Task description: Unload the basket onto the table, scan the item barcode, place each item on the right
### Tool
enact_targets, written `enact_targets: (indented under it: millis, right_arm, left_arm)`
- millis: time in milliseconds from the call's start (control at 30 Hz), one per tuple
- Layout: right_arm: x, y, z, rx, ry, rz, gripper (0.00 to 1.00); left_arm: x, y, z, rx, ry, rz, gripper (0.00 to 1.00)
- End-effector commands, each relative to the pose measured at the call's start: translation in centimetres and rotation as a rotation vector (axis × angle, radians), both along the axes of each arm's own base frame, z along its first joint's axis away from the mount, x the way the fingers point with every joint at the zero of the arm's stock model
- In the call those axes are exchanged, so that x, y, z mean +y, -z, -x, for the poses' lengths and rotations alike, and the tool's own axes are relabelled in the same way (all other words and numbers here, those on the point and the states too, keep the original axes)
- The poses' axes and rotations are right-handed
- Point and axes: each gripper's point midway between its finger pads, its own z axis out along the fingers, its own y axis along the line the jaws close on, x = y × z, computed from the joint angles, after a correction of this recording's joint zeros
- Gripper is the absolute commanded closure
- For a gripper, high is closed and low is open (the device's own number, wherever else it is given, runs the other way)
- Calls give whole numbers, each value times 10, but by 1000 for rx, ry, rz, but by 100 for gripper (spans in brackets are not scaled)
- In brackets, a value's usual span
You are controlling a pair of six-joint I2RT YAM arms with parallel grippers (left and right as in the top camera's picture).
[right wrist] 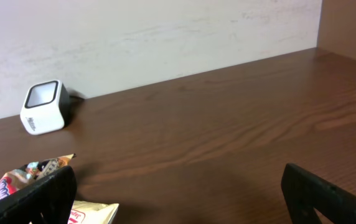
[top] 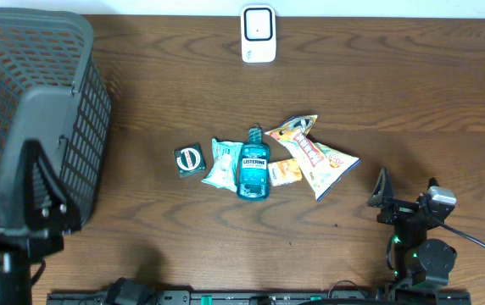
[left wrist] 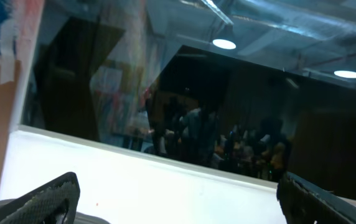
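Now at the opening of the scan job, both my arms hang with nothing picked. The right gripper [right wrist: 179, 173] is spread wide and empty low over the table [right wrist: 240, 124]. The left gripper [left wrist: 178, 183] is just as wide and also empty, tilted up so its camera shows only a wall, dark glass and ceiling lamps. The goods lie in a loose huddle ahead and to the left of the right gripper. A bottle [top: 253, 165] is at the middle, and a snack bag [top: 327, 165] lies nearest that hand, its corner peeking in beside the finger on that side in the wrist view. An orange packet [top: 285, 173] lies between bag and bottle, a pale packet [top: 223, 163] rests against the bottle's far side, and a dark box [top: 190, 160] sits beyond it. The scanner [top: 258, 34] stands well apart from the pile, far ahead of the right gripper and off to its left, with its window angled up. A basket [top: 39, 110] stands beside the left arm. I judge the step in hand to be the reach and pick, not yet begun. The next move, as I read it, calls for swinging the right gripper left and down onto one item, the snack bag being closest. It must close without dragging the neighbours, then carry the item to the scanner with the barcode turned to the window. Where any barcode sits I cannot tell.
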Motion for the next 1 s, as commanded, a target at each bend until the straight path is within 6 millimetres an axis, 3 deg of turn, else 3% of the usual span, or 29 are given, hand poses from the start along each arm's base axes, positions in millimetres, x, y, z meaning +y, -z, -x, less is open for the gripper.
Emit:
enact_targets:
  millis: [0, 267, 600, 733, 967]
  right_arm:
    - [1, 1, 0, 1, -2, -7, 1]
    - [1, 1, 0, 1, -2, -7, 1]
    - [1, 1, 0, 1, -3, -7, 1]
    - [1, 1, 0, 1, -2, -7, 1]
    - [1, 1, 0, 1, -2, -7, 1]
  left_arm:
    - [-5, 2, 18, -57, 36, -19, 2]
    - [14, -4, 70, -178, -95, 31, 2]
    - [15, -16, 165, -423, -261, 44, 2]
    - [10, -25, 176, -480, -240, 33, 2]
    - [9, -21, 185, -501, -192, 97, 2]
